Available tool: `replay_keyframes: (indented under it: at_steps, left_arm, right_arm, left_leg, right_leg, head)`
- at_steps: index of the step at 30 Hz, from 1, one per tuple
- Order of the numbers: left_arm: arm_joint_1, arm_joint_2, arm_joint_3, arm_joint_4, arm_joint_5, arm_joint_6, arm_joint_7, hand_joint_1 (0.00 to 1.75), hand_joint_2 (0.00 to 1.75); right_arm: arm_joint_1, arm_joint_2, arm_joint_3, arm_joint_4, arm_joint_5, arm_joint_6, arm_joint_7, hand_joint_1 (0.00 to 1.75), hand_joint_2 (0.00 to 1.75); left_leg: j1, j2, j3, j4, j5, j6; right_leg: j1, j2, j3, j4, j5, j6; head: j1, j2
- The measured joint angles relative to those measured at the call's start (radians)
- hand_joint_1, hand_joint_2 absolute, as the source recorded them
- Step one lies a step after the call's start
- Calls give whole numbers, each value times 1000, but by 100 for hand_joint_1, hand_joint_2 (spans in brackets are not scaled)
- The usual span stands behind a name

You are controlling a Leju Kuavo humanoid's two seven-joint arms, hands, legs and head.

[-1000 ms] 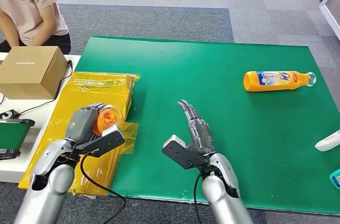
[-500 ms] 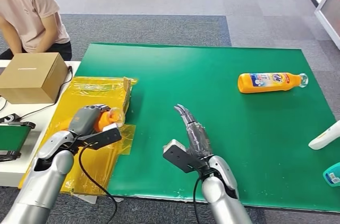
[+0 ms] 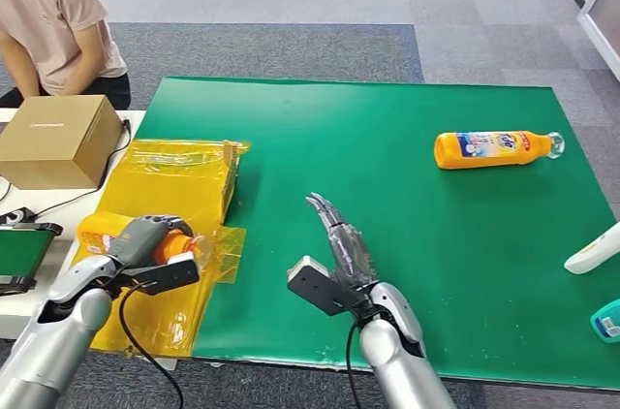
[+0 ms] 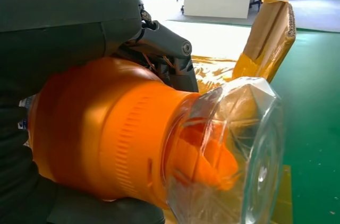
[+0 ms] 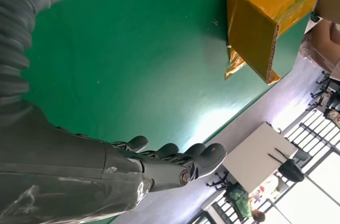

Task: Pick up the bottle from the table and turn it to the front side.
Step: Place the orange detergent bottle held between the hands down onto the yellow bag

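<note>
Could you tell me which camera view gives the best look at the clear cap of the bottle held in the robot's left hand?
The left wrist view: the clear cap sits close up, with the orange nozzle visible inside it. The head view shows the held bottle small, its cap partly hidden by the left hand. The right wrist view looks at the green mat instead.

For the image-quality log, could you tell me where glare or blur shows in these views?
Head view: sharp, soft sheen on the yellow film. Left wrist view: the held bottle is close and soft, its clear cap glinting. Right wrist view: a bright glare patch on the green mat.
</note>
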State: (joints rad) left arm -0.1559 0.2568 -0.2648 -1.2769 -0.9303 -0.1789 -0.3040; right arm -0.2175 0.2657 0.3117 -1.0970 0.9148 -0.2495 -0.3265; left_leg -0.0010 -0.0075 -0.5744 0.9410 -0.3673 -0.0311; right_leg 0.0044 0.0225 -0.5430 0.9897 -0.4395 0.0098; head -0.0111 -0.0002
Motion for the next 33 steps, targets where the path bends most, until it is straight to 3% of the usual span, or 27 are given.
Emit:
replay_keyframes:
  at_steps: [3,5,7,9,10,14,17,21,26,33]
  left_arm:
    - [0,7,-5,2,0,0,0,160,175]
    - [0,10,-8,3,3,2,2,110,175]
    - [1,14,-11,3,10,6,9,39,175]
    - [7,17,-15,3,23,11,24,4,175]
    - [14,19,-16,2,30,12,33,0,175]
    - [53,23,-16,-4,51,18,66,0,0]
    - [74,3,0,-20,69,56,80,0,0]
    - [128,-110,104,-108,184,116,27,0,175]
    - [216,-246,274,-289,436,36,-131,0,175]
    - [285,-385,463,-468,532,17,-299,0,175]
  right_arm:
    - [-4,1,2,7,0,0,0,0,175]
    - [-5,1,3,10,-2,-2,0,0,175]
    - [-5,1,3,13,-5,-6,0,0,175]
    - [-6,1,3,15,-9,-10,0,0,175]
    - [-6,1,3,16,-11,-11,1,0,175]
    - [-5,1,3,17,-12,-12,2,0,175]
    - [-4,1,1,17,-9,-19,8,0,175]
    - [12,-1,-10,6,8,-27,31,0,175]
    - [48,-8,-27,-31,22,-17,44,0,175]
    - [84,-14,-49,-83,42,-12,68,0,175]
  left_leg:
    - [0,0,-1,0,0,0]
    - [0,0,-1,0,0,0]
    - [0,0,-1,0,0,0]
    - [0,0,-1,0,0,0]
    - [0,0,-1,0,0,0]
    - [0,0,-4,0,0,0]
    - [0,0,-6,0,1,0]
    - [0,0,-12,3,1,1]
    - [-1,0,-19,4,0,2]
    - [0,0,-20,4,-1,3]
  right_leg:
    - [0,0,-1,0,0,0]
    - [0,0,-1,0,0,0]
    - [0,0,-1,0,0,0]
    - [0,0,-1,0,0,0]
    - [0,0,-2,0,0,0]
    - [0,0,-5,0,0,0]
    - [-1,-1,-7,0,0,0]
    - [-1,-1,-12,0,0,1]
    - [-1,0,-18,-1,1,2]
    - [-1,-1,-18,-1,0,4]
  head:
    - [0,0]
    - [0,0]
    - [0,0]
    - [0,0]
    - [0,0]
    - [0,0]
    - [0,0]
    - [0,0]
    - [0,0]
    - [0,0]
